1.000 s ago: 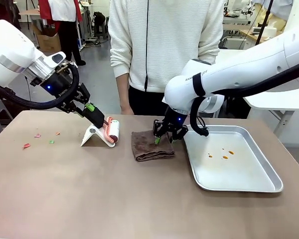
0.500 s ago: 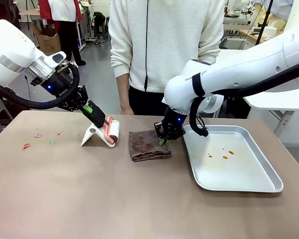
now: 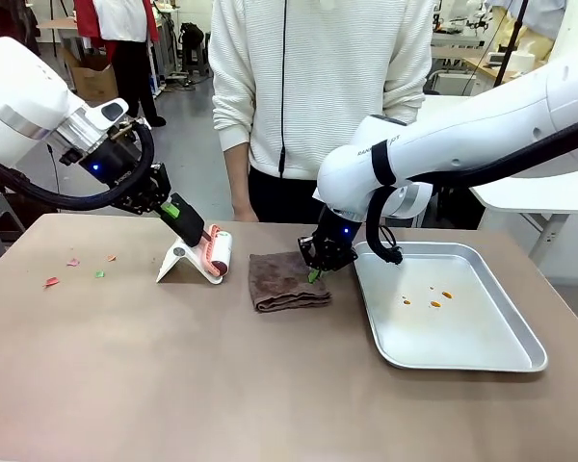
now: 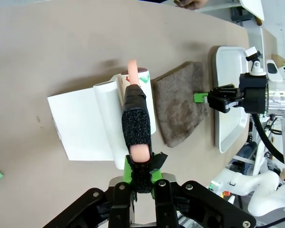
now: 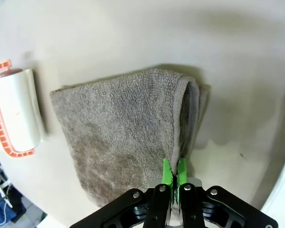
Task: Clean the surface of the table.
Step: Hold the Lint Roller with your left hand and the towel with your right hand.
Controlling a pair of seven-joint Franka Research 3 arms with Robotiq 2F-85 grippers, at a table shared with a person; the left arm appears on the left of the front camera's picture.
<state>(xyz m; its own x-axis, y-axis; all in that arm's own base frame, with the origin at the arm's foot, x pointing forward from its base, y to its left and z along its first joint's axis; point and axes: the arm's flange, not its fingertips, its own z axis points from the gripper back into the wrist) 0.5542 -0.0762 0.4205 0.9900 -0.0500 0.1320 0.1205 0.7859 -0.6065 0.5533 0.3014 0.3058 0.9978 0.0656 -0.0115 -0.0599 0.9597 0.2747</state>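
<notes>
The left tool (image 4: 141,172) is clamped shut on the handle (image 4: 135,126) of a lint roller (image 3: 220,252). The handle is salmon-pink, wrapped in black grip tape and pinched between the green pads. In the front view the handle is seen slanting up from the roll toward the arm. The white roll is set against a white folded stand (image 4: 78,126), which rests on the bench (image 3: 173,385) left of centre, toward the far edge.

The right tool (image 5: 174,173) is closed as well, its green pads pressed together on the folded edge of a brown towel (image 5: 118,128). The towel is laid folded and flat on the bench, just beside the lint roller on one side. On the other side it is near a shallow metal tray (image 3: 462,364), and a narrow strip of bench is seen between towel and tray.

A few small orange-brown drops of liquid are scattered on the tray's floor. Farther out, at the bench's left end and well apart from the stand, small red, pink and green paper scraps (image 3: 52,282) are seen lying on the surface.

The bench itself — brownish-tan and matte — is spread across the whole front view, and everything named is carried on its far half. At its far edge a person (image 3: 318,87) in a white ribbed sweater is seen standing.
</notes>
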